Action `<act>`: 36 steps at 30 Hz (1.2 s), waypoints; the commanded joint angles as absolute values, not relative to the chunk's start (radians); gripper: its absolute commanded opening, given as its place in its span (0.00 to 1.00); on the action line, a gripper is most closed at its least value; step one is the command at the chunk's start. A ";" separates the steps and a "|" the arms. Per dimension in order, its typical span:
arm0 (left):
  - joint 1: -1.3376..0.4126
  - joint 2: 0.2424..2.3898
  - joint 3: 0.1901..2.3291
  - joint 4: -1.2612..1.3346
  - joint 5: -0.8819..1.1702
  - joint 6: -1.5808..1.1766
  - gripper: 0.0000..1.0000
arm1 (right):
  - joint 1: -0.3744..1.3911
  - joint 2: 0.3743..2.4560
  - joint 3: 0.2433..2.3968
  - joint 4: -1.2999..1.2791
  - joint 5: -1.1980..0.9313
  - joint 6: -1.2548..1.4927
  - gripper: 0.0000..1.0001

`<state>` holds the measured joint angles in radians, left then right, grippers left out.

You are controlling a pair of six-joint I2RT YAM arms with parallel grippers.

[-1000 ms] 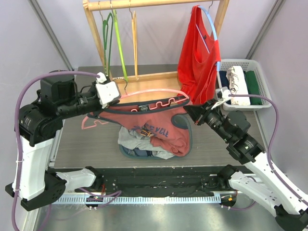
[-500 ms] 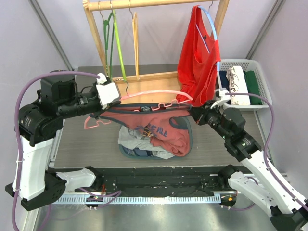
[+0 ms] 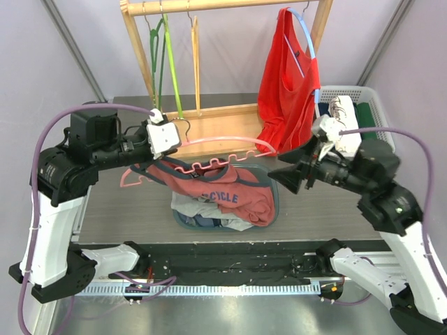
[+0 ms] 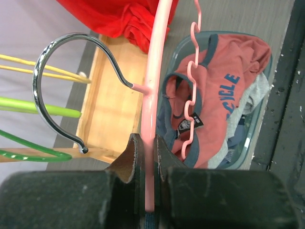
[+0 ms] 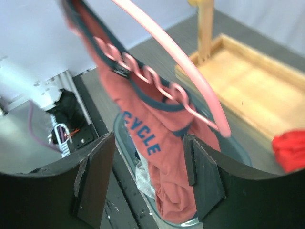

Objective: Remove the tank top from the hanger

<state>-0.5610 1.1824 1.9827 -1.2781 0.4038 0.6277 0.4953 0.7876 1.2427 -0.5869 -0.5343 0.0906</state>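
The left pincer [image 4: 147, 151] is clamped on the upper arm of a pink hanger [image 3: 230, 142], holding it in the air above the tabletop [image 3: 112, 209]. The right pincer [image 5: 147, 176] has its jaws apart and empty, just beside the hanger's bare right end. The tank top [image 3: 227, 192] is rust red with navy trim and the word CYCLE. It hangs from the hanger's left shoulder, and its lower part droops into a grey tub [image 3: 276, 199] of clothes below. Behind, a wooden rack [image 3: 137, 49] carries green hangers [image 3: 164, 63] and a red garment [image 3: 283, 84]. A white basket [image 3: 380, 115] of folded clothes sits at far right.
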 commanded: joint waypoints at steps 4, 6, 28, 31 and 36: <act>-0.612 1.187 1.922 -1.315 0.546 0.689 0.00 | 0.492 0.863 1.477 -0.721 -0.676 -0.130 0.68; -0.638 1.192 1.901 -1.333 0.572 0.696 0.00 | 0.492 0.926 1.522 -0.718 -0.738 -0.152 0.69; -0.762 1.281 1.983 -1.261 0.405 0.719 0.00 | 0.793 1.285 1.781 -0.940 -0.663 -0.296 0.66; -0.767 1.279 1.990 -1.262 0.399 0.726 0.00 | 0.805 1.295 1.789 -0.956 -0.618 -0.299 0.65; -0.776 1.275 2.019 -1.292 0.402 0.732 0.00 | 0.808 1.287 1.786 -0.960 -0.543 -0.299 0.63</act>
